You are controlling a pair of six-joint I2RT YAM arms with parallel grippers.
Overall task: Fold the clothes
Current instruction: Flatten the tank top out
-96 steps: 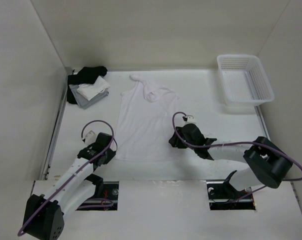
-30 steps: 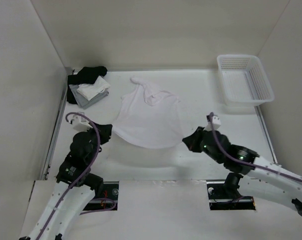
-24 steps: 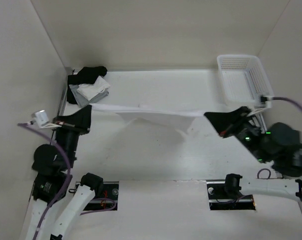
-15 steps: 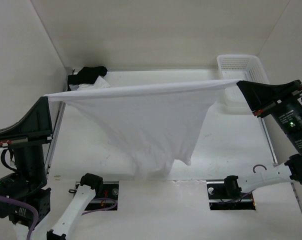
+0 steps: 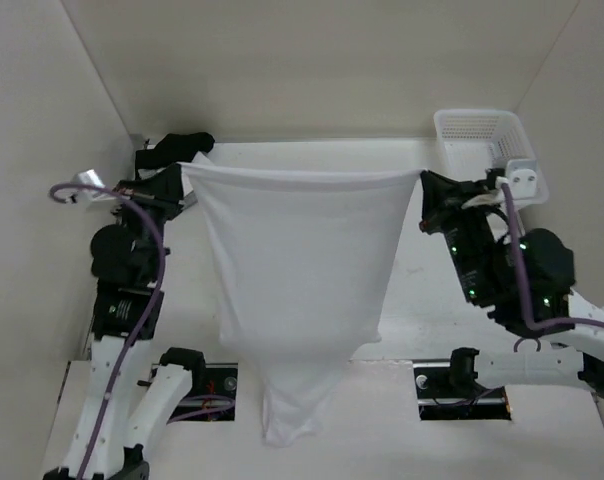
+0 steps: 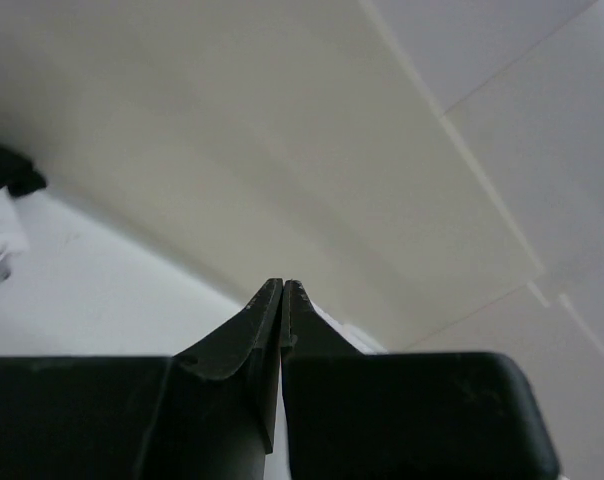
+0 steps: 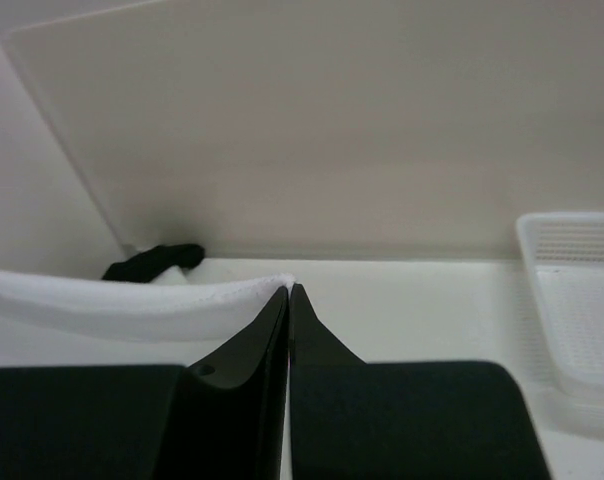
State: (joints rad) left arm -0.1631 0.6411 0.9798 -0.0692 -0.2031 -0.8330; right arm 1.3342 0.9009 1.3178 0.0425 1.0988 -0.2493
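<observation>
Fabric spans the gap between my two arms: the white top (image 5: 297,270) is up in the air, its straight upper edge pulled taut from my left end effector (image 5: 182,172) to my right end effector (image 5: 424,185). Both are raised above the far half of the surface (image 5: 417,300), the left one towards the far left corner and the right one towards the far right corner. My left end effector is clamped on the left corner of that upper edge, and from its wrist camera the two fingers (image 6: 267,320) are pressed tight together, though the cloth itself is hard to make out there. My right end effector is clamped on the opposite corner, and its wrist camera shows the fingers (image 7: 272,325) closed with a band of white cloth (image 7: 132,295) running off to the left from their tips. Below the stretched edge the top hangs as a flat sheet, narrows downward and ends in a bunched tail. In the overhead view that tail falls past the near edge of the surface, between my two bases. I cannot tell whether any part of it touches the surface. A pile of garments (image 5: 172,150) in black and white lies in the far left corner, just behind my left end effector. A white basket (image 5: 492,160) sits in the far right corner, beside my right one.
</observation>
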